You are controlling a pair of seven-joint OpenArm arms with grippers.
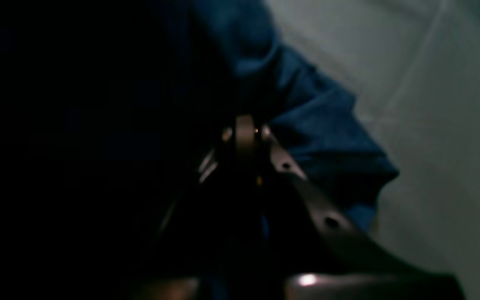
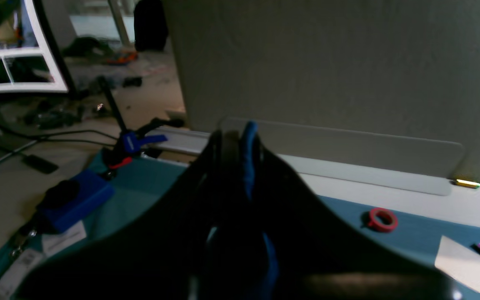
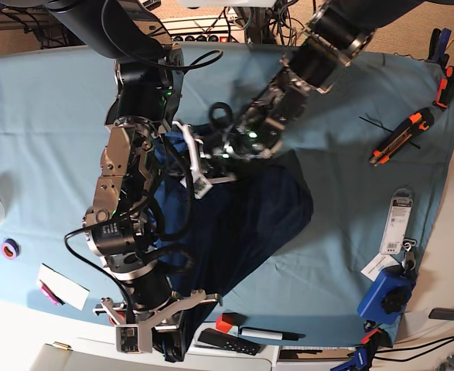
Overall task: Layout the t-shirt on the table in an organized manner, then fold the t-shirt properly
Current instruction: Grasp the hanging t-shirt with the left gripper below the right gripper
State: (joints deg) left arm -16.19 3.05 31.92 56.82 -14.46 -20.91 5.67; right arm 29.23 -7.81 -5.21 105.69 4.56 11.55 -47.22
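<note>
Along the bottom edge of the base view, the right gripper [image 3: 158, 334] sits at the table's near rim, lower left of centre. In the right wrist view its jaws are pressed together on a thin strip of blue fabric that rises between them to the tips, so it is clenched on the t-shirt [image 3: 250, 220].

The shirt hangs bunched and creased in the middle of the base frame, a dark navy mass spreading from under the right arm toward centre right, held up over the teal table [image 3: 343, 201] by both grippers.

Farther up, just above centre, the left gripper [image 3: 228, 147] reaches into the shirt's upper edge. The left wrist view is dark and blurred, but its jaws meet at their tips with blue cloth folded against them; it is clamped on the shirt too.

A cutter [image 3: 397, 137] lies at upper right, well apart from the shirt.
</note>
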